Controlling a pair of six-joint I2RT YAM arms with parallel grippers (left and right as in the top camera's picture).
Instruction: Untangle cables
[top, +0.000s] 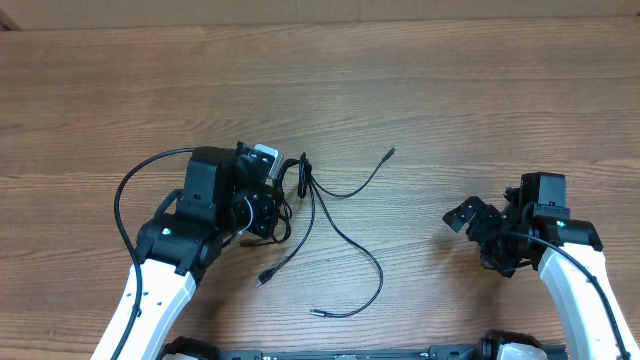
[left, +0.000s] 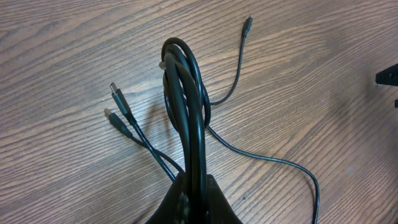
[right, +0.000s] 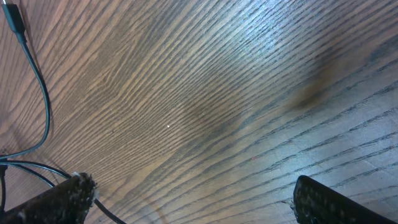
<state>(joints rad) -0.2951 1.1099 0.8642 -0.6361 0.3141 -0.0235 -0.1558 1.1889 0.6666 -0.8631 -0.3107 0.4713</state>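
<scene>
On the left of the brown wood-grain table (top: 420, 80), your left gripper (left: 193, 198) is pinched on the thin black plug-ended cables (left: 184, 93), their middle a looped bundle, with several strands trailing loose toward the centre. Rightward, well apart, your right gripper (top: 476, 238) stands spread, empty. Judged so, most untangling is left.
</scene>
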